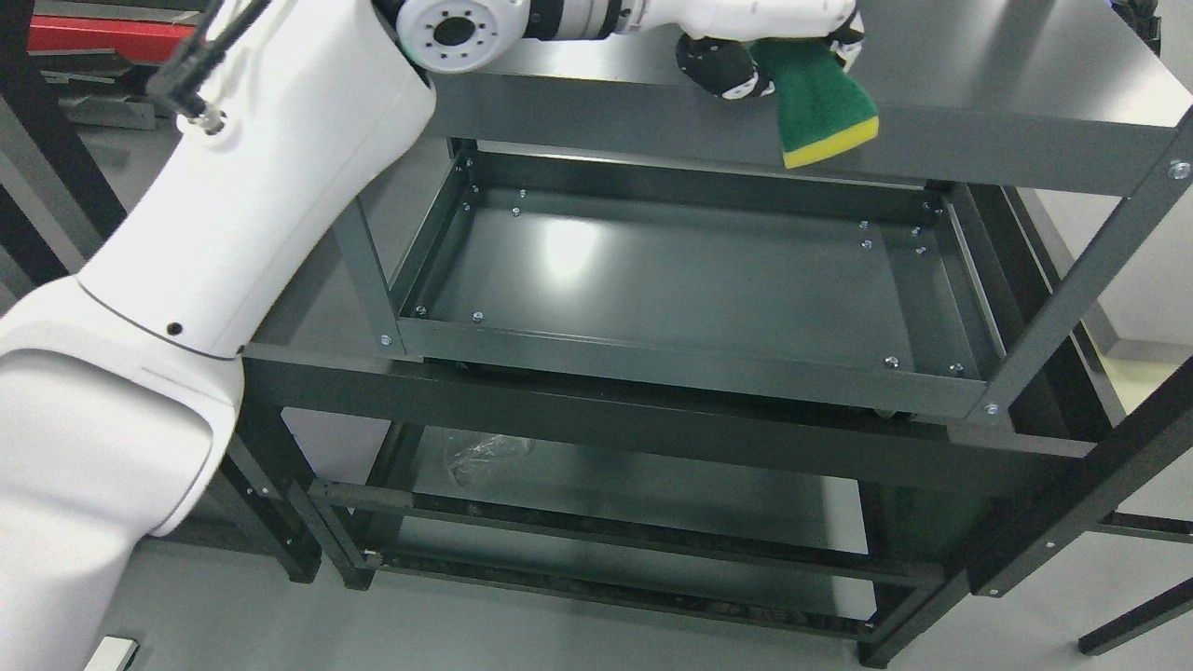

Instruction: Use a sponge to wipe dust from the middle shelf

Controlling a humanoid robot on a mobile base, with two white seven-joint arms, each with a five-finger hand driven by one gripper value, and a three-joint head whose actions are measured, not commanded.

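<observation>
Sponge (pixel 822 110) in left hand (pixel 774 42)

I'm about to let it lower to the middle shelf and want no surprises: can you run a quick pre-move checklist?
1. Sponge gripped by left hand: ok.
2. Sponge on middle shelf: not ok, it hangs over the top shelf front edge.
3. Middle shelf free of objects: ok.
4. Which sponge face points down: yellow edge lowest, ok.
5. Dust visible on the middle shelf: cannot tell, only glare.
6. Right hand position: cannot tell, out of view.

The sponge (pixel 825 112) hangs before the top shelf (pixel 1025 84), above the middle shelf (pixel 690 289).
</observation>
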